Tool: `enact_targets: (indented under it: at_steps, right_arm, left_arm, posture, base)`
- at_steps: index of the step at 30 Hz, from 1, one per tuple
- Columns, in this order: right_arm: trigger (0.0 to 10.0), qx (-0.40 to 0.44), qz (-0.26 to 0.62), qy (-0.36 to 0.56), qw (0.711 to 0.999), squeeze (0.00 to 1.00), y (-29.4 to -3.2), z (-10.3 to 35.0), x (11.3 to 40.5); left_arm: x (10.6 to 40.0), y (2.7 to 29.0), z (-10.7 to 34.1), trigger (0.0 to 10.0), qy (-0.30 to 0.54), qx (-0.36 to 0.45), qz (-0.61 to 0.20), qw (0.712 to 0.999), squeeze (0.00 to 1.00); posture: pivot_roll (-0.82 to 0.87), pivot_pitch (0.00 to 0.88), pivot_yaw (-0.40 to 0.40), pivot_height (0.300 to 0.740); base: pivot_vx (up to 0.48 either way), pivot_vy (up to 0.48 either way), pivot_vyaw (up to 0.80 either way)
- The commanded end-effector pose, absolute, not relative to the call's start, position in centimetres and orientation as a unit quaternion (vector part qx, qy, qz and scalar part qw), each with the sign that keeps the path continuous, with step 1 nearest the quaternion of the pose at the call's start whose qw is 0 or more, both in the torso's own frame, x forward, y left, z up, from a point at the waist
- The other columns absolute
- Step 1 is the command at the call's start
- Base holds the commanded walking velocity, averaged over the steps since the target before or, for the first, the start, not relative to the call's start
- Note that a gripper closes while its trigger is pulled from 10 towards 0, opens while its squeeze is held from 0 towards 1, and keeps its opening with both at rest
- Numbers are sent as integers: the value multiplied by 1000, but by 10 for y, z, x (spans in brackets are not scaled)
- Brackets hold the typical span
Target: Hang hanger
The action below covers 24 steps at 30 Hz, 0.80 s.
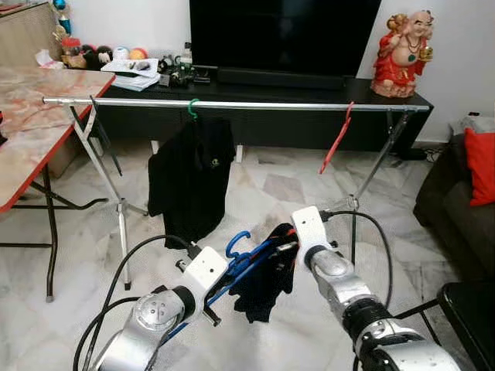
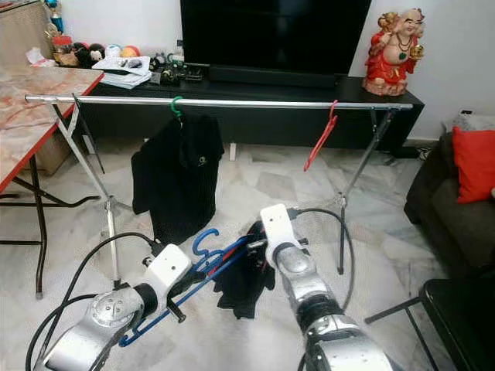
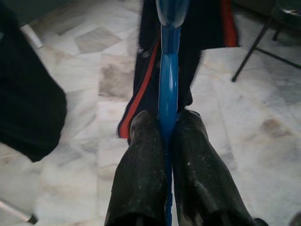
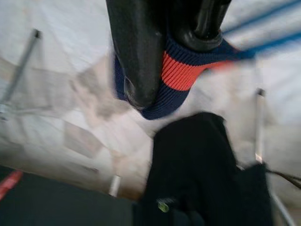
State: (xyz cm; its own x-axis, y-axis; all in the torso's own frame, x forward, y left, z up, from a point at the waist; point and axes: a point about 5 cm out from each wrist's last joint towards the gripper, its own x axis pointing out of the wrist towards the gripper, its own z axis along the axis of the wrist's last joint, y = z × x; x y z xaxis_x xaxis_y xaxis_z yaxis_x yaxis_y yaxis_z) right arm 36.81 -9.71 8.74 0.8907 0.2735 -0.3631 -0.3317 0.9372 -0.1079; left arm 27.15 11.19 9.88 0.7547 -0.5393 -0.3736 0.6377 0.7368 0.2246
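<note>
Two hands grip one load: left hand [image 3: 169, 136] clamps the blue hanger [image 1: 246, 263], right hand [image 4: 174, 70] pinches its dark garment [image 1: 267, 286].

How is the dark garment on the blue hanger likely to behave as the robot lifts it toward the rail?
The dark garment sags in folds below the blue hanger, so it is probably floppy and may swing. The right gripper pinches its ribbed edge, which likely grips well. The left gripper clamps the thin hanger bar, which looks stiff.
</note>
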Motion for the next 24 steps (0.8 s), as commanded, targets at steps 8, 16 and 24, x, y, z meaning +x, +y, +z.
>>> enact_targets:
  at_steps: [8,16,24]
  right_arm:
    - [10000,-117,193,88,970,0,-85,120,379]
    - [10000,-105,255,81,958,0,-76,123,375]
    - [10000,-95,275,85,953,0,-69,120,371]
  left_arm:
    - [254,96,94,10000,161,149,-406,887,0]
    - [260,98,96,10000,149,146,-381,900,0]
    - [274,98,104,10000,120,129,-335,926,0]
  posture:
    - [221,0,-81,740]
    - [220,0,-84,740]
    - [215,0,-84,740]
  base:
    - [0,0,0]
    - [0,0,0]
    - [0,0,0]
